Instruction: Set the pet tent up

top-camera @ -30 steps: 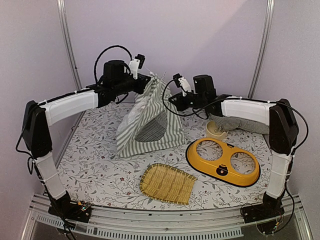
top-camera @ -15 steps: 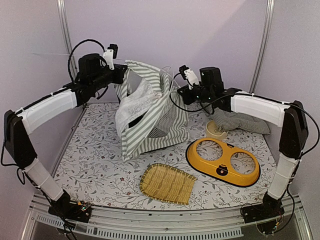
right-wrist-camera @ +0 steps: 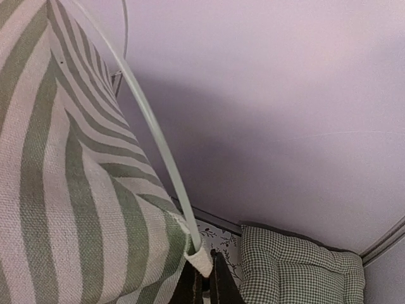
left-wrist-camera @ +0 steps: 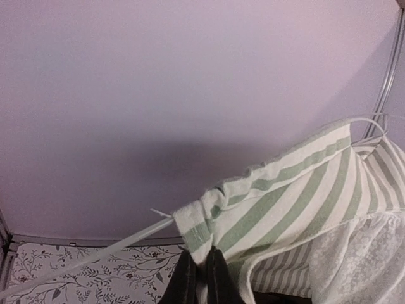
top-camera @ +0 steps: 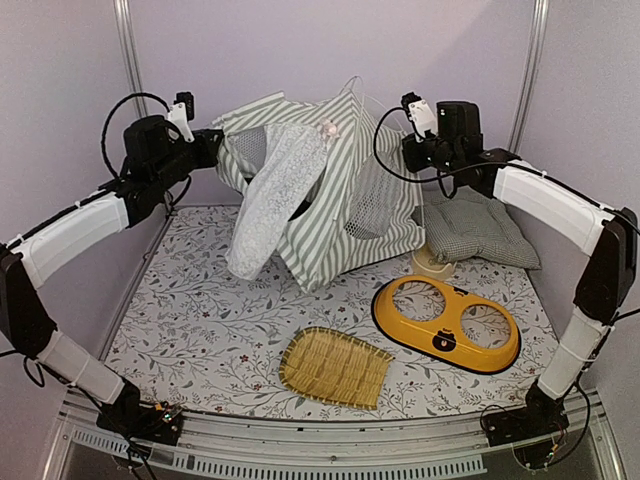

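A tabletop (top-camera: 200,330) covered in a floral print fills the lower part of the top view, enclosed by pale lilac walls (top-camera: 330,50) with metal posts (top-camera: 128,60) at the far corners.

Nearest the arm bases, at lower centre, lies a woven bamboo tray (top-camera: 335,367), its slats showing across the whole floor. To its right sits a yellow double feeder (top-camera: 448,318); the printed cloth shows through its two round holes. Just beyond that is a small cream bowl (top-camera: 432,264), and what it holds cannot be made out. A checked cushion (top-camera: 480,228) lies just behind the bowl at the right.

The pet tent (top-camera: 330,200) hangs at upper centre, stretched between the two arms. Its lace curtain (top-camera: 272,200) droops to the left and a mesh window (top-camera: 375,205) faces right. Whether the lower hem touches the table is unclear.

The left gripper (top-camera: 212,148) meets the tent's upper left corner and the right gripper (top-camera: 410,152) its upper right, but this view hides the fingers.

The wrist cameras show them. The left gripper (left-wrist-camera: 201,256) is pinched tight on a striped corner of the tent (left-wrist-camera: 278,209), beside a thin white pole (left-wrist-camera: 95,259) that sticks out of the fabric. The right gripper (right-wrist-camera: 202,272) is clamped on another corner of the tent (right-wrist-camera: 57,190), where a curved pole (right-wrist-camera: 152,126) ends, and the cushion (right-wrist-camera: 297,269) lies below it.
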